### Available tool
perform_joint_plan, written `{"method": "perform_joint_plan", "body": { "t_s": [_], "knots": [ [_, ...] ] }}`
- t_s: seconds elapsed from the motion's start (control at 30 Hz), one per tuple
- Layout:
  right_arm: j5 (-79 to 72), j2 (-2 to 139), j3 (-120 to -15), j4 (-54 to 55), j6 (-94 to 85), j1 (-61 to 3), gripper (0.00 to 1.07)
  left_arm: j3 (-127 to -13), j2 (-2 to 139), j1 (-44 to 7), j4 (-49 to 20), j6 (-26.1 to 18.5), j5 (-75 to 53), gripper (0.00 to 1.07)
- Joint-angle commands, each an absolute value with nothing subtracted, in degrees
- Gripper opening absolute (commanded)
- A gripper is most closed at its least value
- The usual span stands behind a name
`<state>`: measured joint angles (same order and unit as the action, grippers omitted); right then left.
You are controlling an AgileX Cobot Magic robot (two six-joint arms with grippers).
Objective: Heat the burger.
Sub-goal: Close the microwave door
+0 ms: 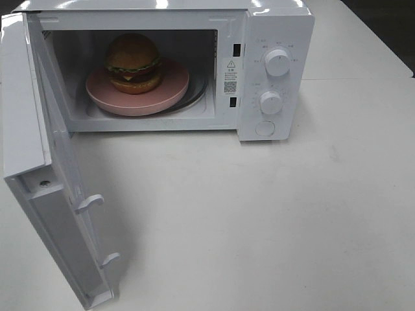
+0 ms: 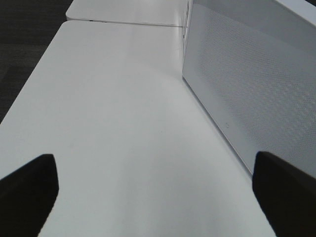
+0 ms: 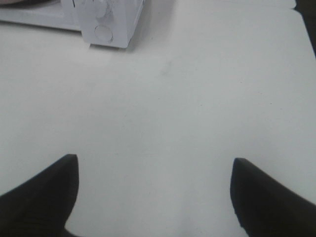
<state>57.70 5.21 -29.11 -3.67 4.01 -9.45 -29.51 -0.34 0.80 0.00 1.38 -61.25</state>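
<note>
Exterior high: burger [image 1: 133, 63] is sitting on the pink plate [image 1: 170, 96] inside the microwave [image 1: 275, 26]; door [image 1: 61, 214] is standing wide open, so no heating is possible yet.
Left wrist: left gripper [image 2: 157, 190] is hovering apart and empty beside the door [image 2: 256, 84]; pushing too hard risks shoving the microwave.
Right wrist: right gripper [image 3: 155, 195] is hanging apart and empty over the counter [image 3: 197, 98]; it risks slipping off a knob.
</note>
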Motion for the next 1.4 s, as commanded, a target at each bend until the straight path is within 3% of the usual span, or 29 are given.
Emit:
{"method": "perform_joint_plan", "body": {
  "t_s": [0.03, 1.4],
  "knots": [
    [57.07, 1.55, -28.93, -3.50, 4.13, -7.10, 0.76, -29.51, -1.20, 0.63, 0.00, 1.43, -61.19, 1.03],
    [57.07, -1.78, -28.82, -3.44, 4.07, -5.21, 0.76, -29.51, -1.15, 0.63, 0.00, 1.43, -61.19, 1.03]
  ]
}}
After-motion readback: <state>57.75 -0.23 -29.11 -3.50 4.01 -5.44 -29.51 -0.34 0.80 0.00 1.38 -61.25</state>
